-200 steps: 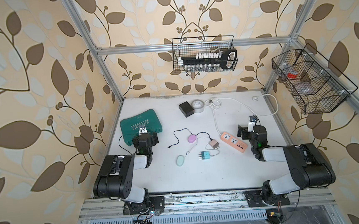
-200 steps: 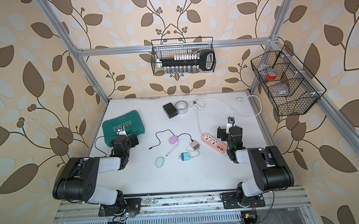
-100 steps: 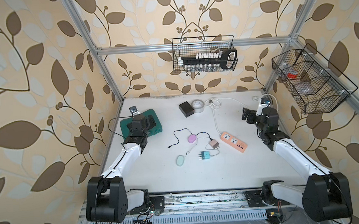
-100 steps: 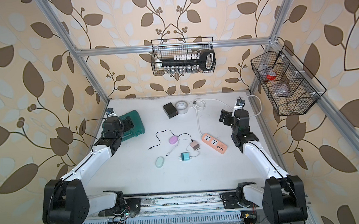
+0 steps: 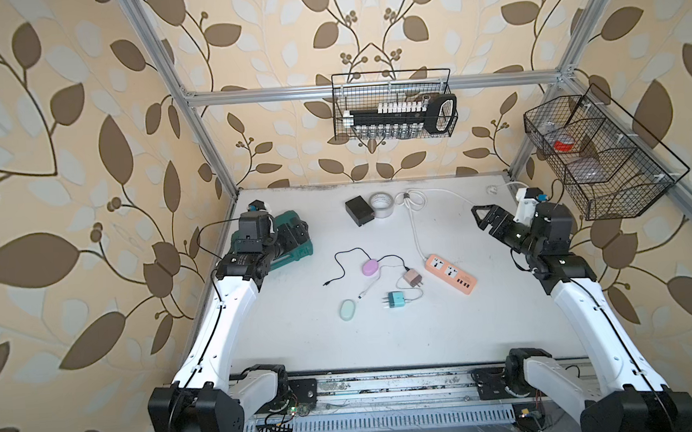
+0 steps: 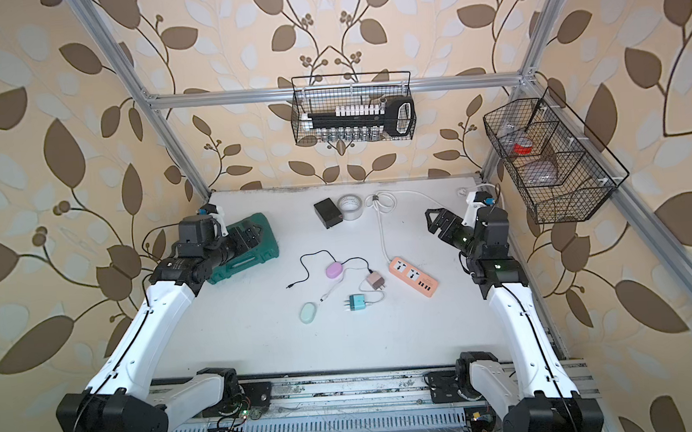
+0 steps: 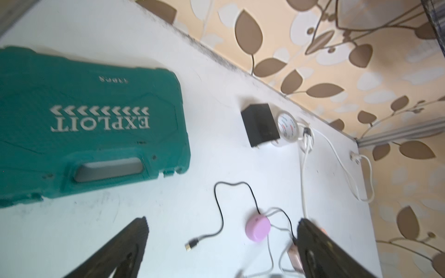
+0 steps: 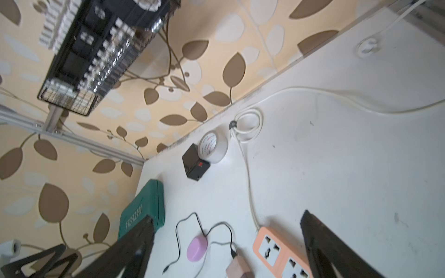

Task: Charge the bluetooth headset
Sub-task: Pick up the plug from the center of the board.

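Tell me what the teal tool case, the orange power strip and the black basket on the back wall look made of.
Teal rectangular tool case: likely moulded hard plastic, matte; contoured panels and a moulded handle slot. Orange power strip: smooth plastic by the look; rounded one-piece shell. Black wire basket on the back wall: thin metal wire, probably black-coated; open see-through grid.

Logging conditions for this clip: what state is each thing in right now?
left end effector, open, empty
right end effector, open, empty
power strip, nothing plugged in
brown adapter, unplugged
teal adapter, unplugged
black cable, far end loose
pink case, closed
mint case, closed
green tool case, closed
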Controlling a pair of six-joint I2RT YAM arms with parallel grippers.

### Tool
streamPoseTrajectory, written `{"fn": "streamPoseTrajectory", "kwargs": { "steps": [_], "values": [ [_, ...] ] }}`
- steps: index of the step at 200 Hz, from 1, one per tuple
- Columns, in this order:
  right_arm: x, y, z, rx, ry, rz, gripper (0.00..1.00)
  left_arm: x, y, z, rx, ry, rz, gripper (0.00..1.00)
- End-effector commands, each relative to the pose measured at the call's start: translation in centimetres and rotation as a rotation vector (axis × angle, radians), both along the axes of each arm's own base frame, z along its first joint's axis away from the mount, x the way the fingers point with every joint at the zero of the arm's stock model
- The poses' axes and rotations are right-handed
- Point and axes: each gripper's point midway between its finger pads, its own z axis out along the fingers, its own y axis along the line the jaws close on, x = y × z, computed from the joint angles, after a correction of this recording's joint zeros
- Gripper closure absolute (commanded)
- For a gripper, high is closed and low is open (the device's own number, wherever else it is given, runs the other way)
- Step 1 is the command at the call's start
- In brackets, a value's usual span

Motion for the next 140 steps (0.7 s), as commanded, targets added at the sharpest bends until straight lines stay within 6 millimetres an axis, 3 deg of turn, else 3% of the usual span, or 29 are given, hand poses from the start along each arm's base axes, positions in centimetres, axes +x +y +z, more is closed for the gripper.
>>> {"fn": "streamPoseTrajectory", "kwargs": {
  "steps": [1,28,66,107,140],
  "values": [
    [-2.3,2.8,-0.3,0.004,0.078,0.132,0.08,-3.7,-2.5,-0.7,-0.089,0.086,-0.142,0.06],
    [-3.6,4.2,-1.3,-0.004,0.157,0.195,0.13,-5.7,-4.1,-0.5,-0.147,0.123,-0.241,0.12],
    [-5.6,5.4,-3.3,-0.006,0.263,0.261,0.18,-7.0,-6.4,0.1,-0.214,0.141,-0.353,0.16],
    [-7.7,6.3,-5.5,-0.016,0.362,0.309,0.21,-8.1,-9.4,-1.9,-0.226,0.225,-0.448,0.20],
    [-9.8,8.3,-8.0,-0.044,0.460,0.356,0.20,-8.7,-11.1,-3.1,-0.202,0.251,-0.484,0.20]
  ]
}}
